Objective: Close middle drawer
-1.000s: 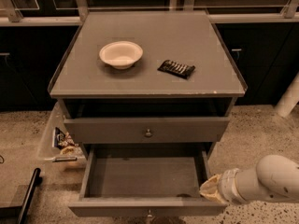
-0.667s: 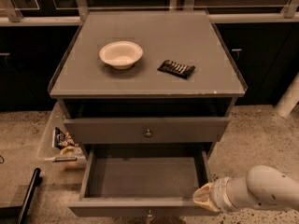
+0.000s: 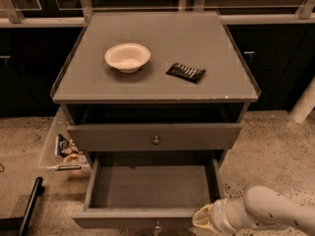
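Note:
The middle drawer (image 3: pixel 147 188) is a wide grey drawer pulled far out of the cabinet, its long box interior bare. Its low front panel (image 3: pixel 128 220) lies at the bottom edge of the camera view, with a small round knob (image 3: pixel 157 225) at centre. My gripper (image 3: pixel 201 218), at the end of the white arm (image 3: pixel 275 213), sits at the right end of that front panel, by the drawer's front right corner. The arm comes in from the lower right.
The drawer above (image 3: pixel 156 136) stands slightly open. On the cabinet top are a white bowl (image 3: pixel 127 57) and a dark packet (image 3: pixel 186 72). A clear bin of snacks (image 3: pixel 64 149) hangs at the cabinet's left. A black bar (image 3: pixel 29 205) lies on the floor at lower left.
My arm and gripper have moved left and down, from beside the drawer's right wall to the right end of its front panel. The drawer has not visibly moved.

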### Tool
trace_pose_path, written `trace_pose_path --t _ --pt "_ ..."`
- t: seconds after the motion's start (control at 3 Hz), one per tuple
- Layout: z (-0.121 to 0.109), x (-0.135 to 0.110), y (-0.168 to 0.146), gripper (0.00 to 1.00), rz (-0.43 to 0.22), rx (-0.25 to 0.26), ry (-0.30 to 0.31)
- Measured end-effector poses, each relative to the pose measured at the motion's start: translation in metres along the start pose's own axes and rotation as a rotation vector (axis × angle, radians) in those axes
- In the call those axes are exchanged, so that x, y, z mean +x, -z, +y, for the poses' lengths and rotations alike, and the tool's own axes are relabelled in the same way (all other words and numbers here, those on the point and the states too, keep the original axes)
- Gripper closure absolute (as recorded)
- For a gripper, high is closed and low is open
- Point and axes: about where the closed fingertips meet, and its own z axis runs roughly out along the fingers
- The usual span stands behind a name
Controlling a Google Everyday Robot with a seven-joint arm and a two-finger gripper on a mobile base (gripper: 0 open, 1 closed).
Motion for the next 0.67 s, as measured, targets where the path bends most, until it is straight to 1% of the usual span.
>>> trace_pose_path --t 0.33,0.67 --pt "0.006 0.007 -0.026 1.00 -0.028 -0.008 0.052" --pt "0.006 0.013 -0.045 1.00 -0.050 0.000 0.085"
